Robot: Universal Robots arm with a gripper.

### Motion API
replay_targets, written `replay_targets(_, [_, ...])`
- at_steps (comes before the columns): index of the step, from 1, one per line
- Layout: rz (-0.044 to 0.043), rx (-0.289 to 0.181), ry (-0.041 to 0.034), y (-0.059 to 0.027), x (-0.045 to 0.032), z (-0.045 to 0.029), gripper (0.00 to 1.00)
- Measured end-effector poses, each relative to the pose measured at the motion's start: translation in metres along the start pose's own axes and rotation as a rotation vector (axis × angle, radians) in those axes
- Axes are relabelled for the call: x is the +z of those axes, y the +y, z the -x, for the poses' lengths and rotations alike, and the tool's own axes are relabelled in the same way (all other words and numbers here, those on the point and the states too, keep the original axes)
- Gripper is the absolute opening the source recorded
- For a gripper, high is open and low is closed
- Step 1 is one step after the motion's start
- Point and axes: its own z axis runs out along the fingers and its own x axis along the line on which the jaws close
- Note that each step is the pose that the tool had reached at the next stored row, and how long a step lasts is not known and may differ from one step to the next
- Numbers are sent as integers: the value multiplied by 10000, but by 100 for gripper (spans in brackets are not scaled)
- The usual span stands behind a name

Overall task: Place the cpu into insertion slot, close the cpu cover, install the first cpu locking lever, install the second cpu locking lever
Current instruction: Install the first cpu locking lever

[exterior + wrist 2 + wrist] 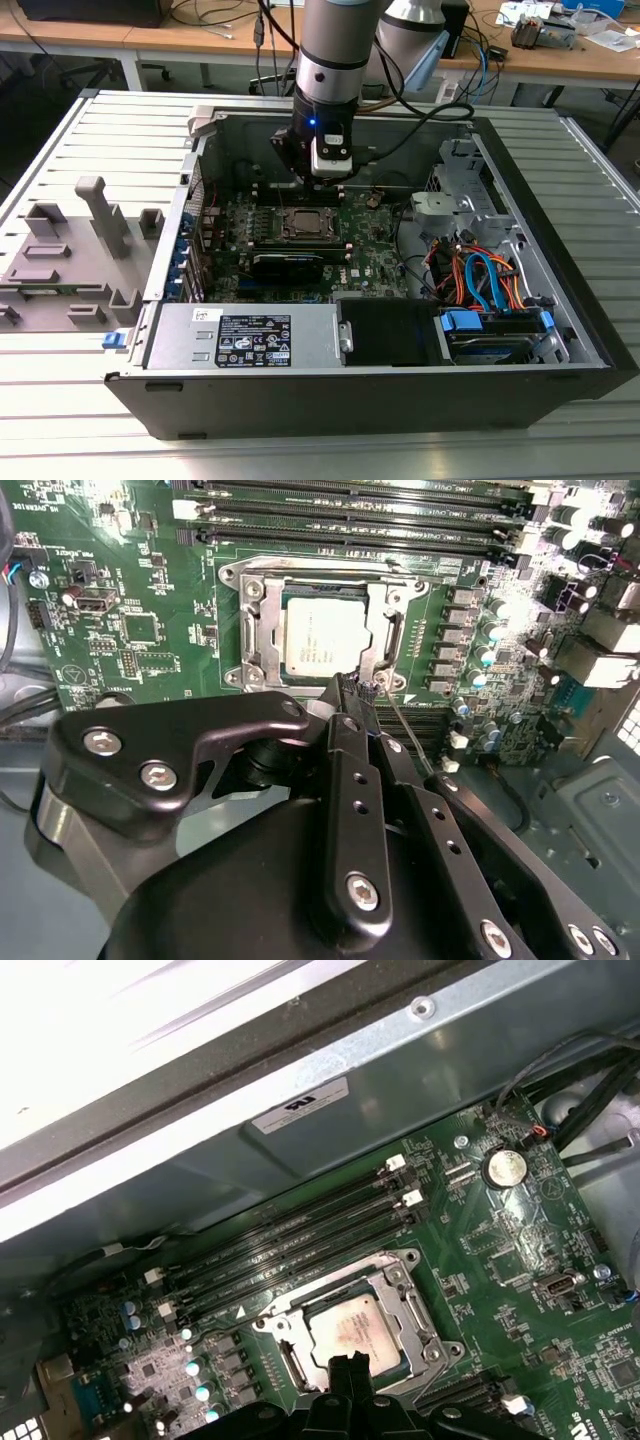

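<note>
A slatted grey metal table (60, 420) fills the brightly lit workshop foreground, a grey moulded fixture (70, 250) at the exterior view's left; wooden desks (90, 45) strewn with cables (215, 15) line the back.

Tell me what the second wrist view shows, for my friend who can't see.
A black metal gripper hovers at the edge of a small square silvery-grey chip lying in a silver-framed socket on a green circuit board.
</note>
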Motion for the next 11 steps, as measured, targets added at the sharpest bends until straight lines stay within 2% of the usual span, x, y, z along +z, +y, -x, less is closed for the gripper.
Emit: replay_targets(11, [7,-473,37,0,0,0,11])
